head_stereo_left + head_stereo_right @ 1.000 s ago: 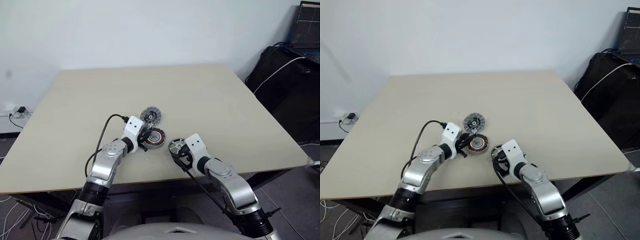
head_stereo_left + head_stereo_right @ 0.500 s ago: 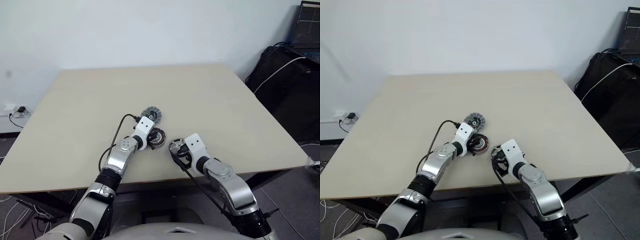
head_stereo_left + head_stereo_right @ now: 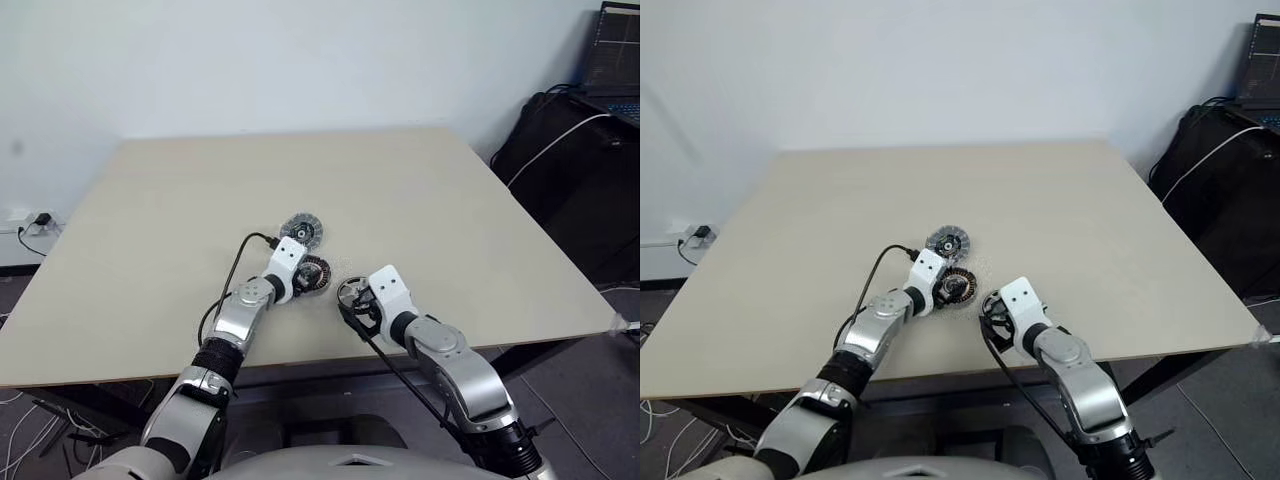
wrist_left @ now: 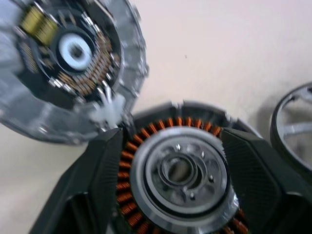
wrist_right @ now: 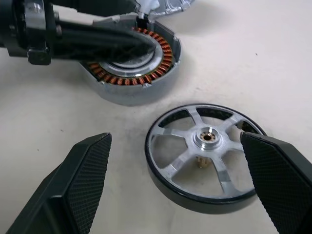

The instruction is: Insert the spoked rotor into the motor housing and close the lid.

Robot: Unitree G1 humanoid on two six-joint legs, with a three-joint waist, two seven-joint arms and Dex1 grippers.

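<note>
Compared with a second ago, your left gripper has moved to the right and come down over the beige counter. Its jaws now stand spread either side of the squat round motor housing with copper-brown windings, which sits on the counter just in front of the silver-grey ribbed lid. Whether the fingers touch the housing, you cannot tell.

Your right gripper has kept its place, jaws spread wide around the dark-rimmed spoked rotor lying flat beside the housing. In the head views both grippers cover much of their parts.
</note>
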